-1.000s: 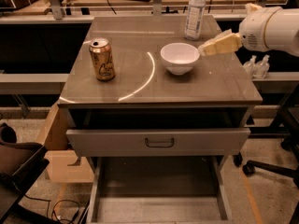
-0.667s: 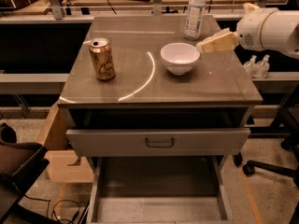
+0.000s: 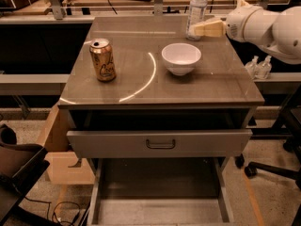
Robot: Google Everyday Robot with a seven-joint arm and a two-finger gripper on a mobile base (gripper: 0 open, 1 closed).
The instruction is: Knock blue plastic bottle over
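Since a second ago the gripper (image 3: 194, 30) has swung left and farther back from the bowl (image 3: 181, 58). Its tip now touches the lower part of the blue plastic bottle (image 3: 196, 4), which stands upright at the table's (image 3: 221, 81) far right. The fingers (image 3: 209, 28) are wide open. A gold can (image 3: 103, 59) stands left.

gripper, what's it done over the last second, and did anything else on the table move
The gripper moved from beside the white bowl toward the table's far edge and is now at the lower part of the blue plastic bottle. Whether they touch cannot be told. The bottle still stands upright, and the bowl and gold can stayed put.
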